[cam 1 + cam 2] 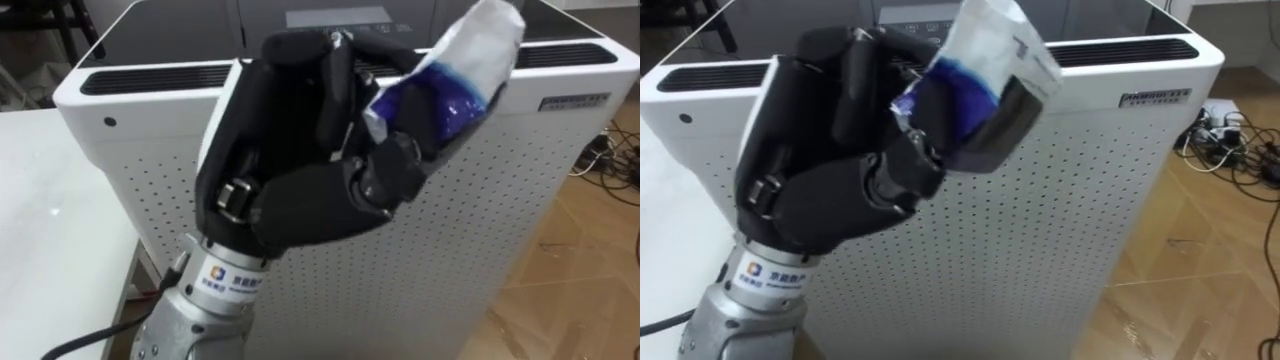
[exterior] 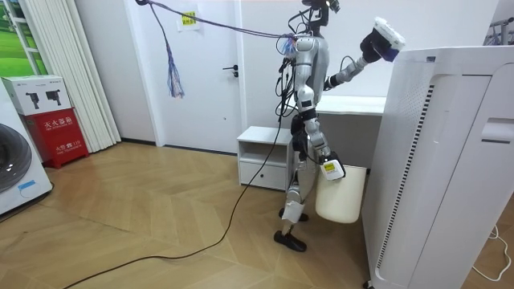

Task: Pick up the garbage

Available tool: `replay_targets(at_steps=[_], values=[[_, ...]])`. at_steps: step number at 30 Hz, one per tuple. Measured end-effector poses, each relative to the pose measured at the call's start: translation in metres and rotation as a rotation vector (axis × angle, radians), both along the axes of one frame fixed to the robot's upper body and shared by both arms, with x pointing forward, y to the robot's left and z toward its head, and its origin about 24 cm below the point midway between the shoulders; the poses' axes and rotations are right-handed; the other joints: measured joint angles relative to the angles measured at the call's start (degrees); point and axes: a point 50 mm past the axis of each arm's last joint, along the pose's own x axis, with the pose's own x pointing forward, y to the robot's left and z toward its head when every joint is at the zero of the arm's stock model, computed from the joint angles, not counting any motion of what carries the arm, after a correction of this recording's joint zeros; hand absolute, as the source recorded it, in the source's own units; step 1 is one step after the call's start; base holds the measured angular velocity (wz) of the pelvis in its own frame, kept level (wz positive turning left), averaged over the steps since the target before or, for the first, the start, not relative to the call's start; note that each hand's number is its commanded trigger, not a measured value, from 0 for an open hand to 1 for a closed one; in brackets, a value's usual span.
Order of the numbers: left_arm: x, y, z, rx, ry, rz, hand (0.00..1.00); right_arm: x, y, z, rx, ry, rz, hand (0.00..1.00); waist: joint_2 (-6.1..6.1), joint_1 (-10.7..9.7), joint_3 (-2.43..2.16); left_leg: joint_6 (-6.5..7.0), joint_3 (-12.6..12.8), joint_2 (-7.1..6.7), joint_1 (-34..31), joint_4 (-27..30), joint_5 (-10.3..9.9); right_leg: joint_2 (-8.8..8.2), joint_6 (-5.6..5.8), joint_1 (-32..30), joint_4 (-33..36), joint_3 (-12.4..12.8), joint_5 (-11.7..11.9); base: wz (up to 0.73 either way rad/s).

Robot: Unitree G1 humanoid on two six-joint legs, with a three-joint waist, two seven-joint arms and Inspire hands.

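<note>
White bench [image 1: 50, 200] lies at the left; beside it the left hand [image 1: 290, 190], raised, is clenched round a crumpled blue-and-white wrapper [image 1: 455, 70] in front of a white perforated appliance [image 1: 480, 210]. In the room view the right hand [image 2: 325, 162] hangs low at a white bin [image 2: 341, 197], and I cannot tell its grip.

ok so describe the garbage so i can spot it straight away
Find the tall white perforated appliance beside the white table. Raised before its top is the black left robot hand, curled round the garbage: a crumpled wrapper, the one blue-and-white thing among plain white and black.
</note>
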Motion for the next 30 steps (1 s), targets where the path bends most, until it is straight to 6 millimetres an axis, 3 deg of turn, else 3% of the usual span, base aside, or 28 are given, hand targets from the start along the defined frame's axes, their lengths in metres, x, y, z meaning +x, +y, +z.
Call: replay_targets(at_steps=[12, 17, 20, 24, 29, 30], values=[[-0.002, -0.007, -0.001, 0.066, -0.034, -0.098, 1.00, 0.000, 0.000, 0.000, -0.003, 0.001, -0.003, 1.00, -0.24, 1.07, -0.11, 0.00, 0.00, 0.05, -1.05, 0.55, 0.00, 0.01, -0.10, -0.94, 0.12, 0.06, 0.06, 0.00], [0.004, -0.007, -0.013, 0.118, 0.009, -0.100, 1.00, -0.001, -0.001, -0.001, -0.015, 0.008, -0.015, 1.00, 0.12, 1.92, -0.22, 0.00, -0.06, 0.12, -1.75, 0.86, 0.00, 0.03, -0.23, -1.24, 0.16, -0.04, 0.14, 0.00], [0.010, -0.003, -0.033, 0.185, 0.092, -0.077, 1.00, 0.000, -0.006, 0.000, -0.016, 0.006, -0.062, 1.00, 0.70, 2.14, -0.28, 0.00, -0.45, 0.20, -3.82, 2.00, 0.00, -0.03, -0.38, -3.14, 0.89, -0.43, 0.32, 0.06], [0.022, 0.005, -0.079, 0.335, 0.262, 0.021, 1.00, 0.005, -0.009, 0.003, -0.016, -0.011, -0.081, 1.00, 1.40, 2.49, -0.32, 0.04, -0.24, 0.21, -6.84, 2.77, 0.42, -0.27, -0.44, -6.29, 2.34, -0.99, 0.34, 0.03], [0.028, 0.008, -0.117, 0.510, 0.364, 0.111, 1.00, 0.016, -0.004, 0.005, -0.020, -0.029, -0.053, 1.00, 1.99, 2.73, 0.09, 0.12, -0.09, 0.11, -10.63, 3.25, 1.19, -0.75, -0.69, -10.85, 4.44, -1.55, 0.49, -0.01], [0.029, 0.010, -0.128, 0.553, 0.396, 0.126, 1.00, 0.021, -0.002, 0.006, -0.020, -0.037, -0.046, 1.00, 1.98, 2.44, 0.38, 0.12, -0.10, 0.04, -11.29, 3.30, 1.43, -0.81, -0.78, -11.49, 4.48, -1.57, 0.55, 0.04]])
